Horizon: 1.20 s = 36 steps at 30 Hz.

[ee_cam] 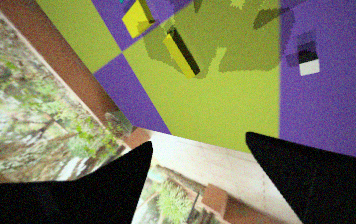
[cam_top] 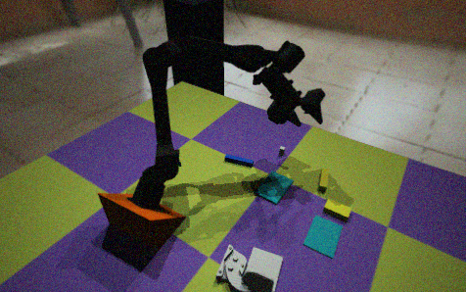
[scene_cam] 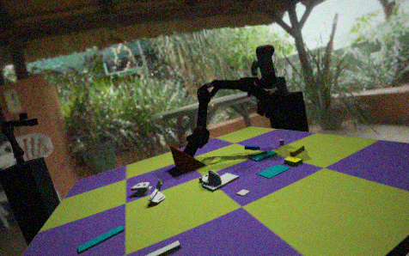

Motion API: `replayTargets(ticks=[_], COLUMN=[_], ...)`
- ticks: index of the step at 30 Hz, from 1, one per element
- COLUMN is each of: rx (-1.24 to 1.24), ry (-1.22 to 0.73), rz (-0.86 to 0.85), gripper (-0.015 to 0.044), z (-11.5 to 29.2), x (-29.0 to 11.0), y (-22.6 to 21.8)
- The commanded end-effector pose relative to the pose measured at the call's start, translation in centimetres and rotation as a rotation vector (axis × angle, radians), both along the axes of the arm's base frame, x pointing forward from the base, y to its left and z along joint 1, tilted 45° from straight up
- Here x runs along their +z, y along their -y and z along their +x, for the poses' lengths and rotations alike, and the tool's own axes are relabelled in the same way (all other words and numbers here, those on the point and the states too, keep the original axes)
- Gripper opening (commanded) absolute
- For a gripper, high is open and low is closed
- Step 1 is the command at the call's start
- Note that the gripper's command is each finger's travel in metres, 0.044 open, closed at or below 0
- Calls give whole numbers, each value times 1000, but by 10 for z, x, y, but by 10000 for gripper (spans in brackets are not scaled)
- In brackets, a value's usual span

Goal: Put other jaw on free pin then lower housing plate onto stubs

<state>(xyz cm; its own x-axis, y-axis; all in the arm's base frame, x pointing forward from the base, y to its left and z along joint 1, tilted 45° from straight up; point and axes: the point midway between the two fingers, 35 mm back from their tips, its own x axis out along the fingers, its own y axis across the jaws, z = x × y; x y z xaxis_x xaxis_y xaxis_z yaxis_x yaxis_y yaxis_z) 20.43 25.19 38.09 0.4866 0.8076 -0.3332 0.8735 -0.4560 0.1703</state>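
My gripper [cam_top: 310, 122] [ee_cam: 197, 141] is open and empty, high above the far part of the table. A white base plate [cam_top: 270, 259] [scene_cam: 228, 179] lies at the front in the top view. A white part with small round bumps [cam_top: 234, 265] is at its left side, and a dark upright piece [scene_cam: 212, 177] stands there in the exterior view. Two loose whitish parts, one [scene_cam: 140, 187] farther left and one [scene_cam: 157, 197] nearer, lie left of the base plate. I cannot tell which part is the free jaw and which is the housing plate. The pins and gear teeth are too small to tell.
Teal plates [cam_top: 275, 188] [cam_top: 323, 236] [scene_cam: 273, 171], a yellow block [cam_top: 338, 210] [scene_cam: 293, 161] [ee_cam: 137, 19], a yellow bar [cam_top: 323, 180] [ee_cam: 180, 56], a blue bar [cam_top: 239, 160] and a small white block [cam_top: 282, 149] [ee_cam: 309, 67] lie around. A small white square [scene_cam: 243, 192] lies near the base plate.
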Motion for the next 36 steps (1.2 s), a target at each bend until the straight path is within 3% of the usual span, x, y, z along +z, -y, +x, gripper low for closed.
replayTargets(ticks=[1,17,30,33,36], rx=[0,0,0,0,0], ry=[0,0,0,0,0], rz=[0,0,0,0,0], gripper=[426,6,0,79,37], z=[0,0,0,0,0], x=[0,0,0,0,0], y=[0,0,0,0,0])
